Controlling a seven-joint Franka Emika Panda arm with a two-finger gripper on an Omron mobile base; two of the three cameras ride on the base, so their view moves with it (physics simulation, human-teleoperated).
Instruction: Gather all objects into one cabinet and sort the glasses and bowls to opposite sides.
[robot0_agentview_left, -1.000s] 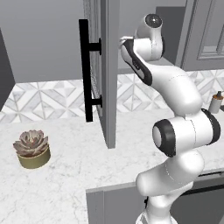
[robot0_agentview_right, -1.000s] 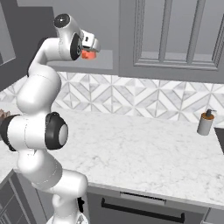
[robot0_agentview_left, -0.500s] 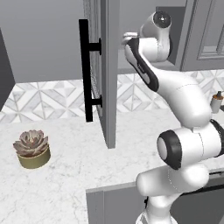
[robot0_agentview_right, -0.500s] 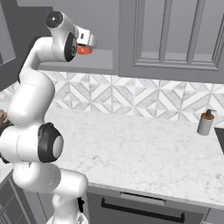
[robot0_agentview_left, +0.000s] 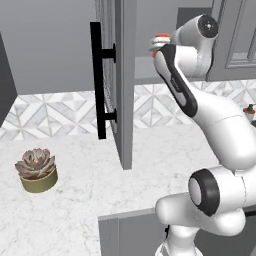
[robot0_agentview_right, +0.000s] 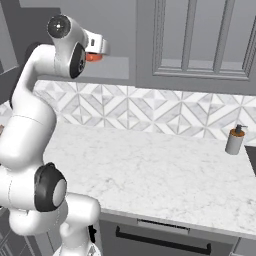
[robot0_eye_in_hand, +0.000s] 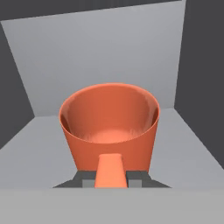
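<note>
An orange mug (robot0_eye_in_hand: 109, 127), one of the glasses, sits upright straight ahead in the hand view, its loop handle pinched between my dark fingertips (robot0_eye_in_hand: 86, 178). My gripper (robot0_eye_in_hand: 110, 178) is shut on that handle. The mug is inside the open grey upper cabinet, just above its flat shelf (robot0_eye_in_hand: 188, 144); I cannot tell whether it touches. From the left base view the gripper (robot0_agentview_left: 159, 44) reaches in past the open door (robot0_agentview_left: 125, 75) with its long black bar handle (robot0_agentview_left: 97, 80). In the right base view the mug (robot0_agentview_right: 92, 57) shows as an orange sliver under the hand. The bowl is out of view.
A potted succulent (robot0_agentview_left: 36, 170) stands on the marble counter (robot0_agentview_right: 150, 165) at the left. A small soap bottle (robot0_agentview_right: 234, 140) stands by the tiled wall at the right. Closed panelled wall cabinet doors (robot0_agentview_right: 200, 40) hang to the right of the open cabinet.
The arm has folded back, drawing the mug back toward me. The grip on the handle is unchanged.
</note>
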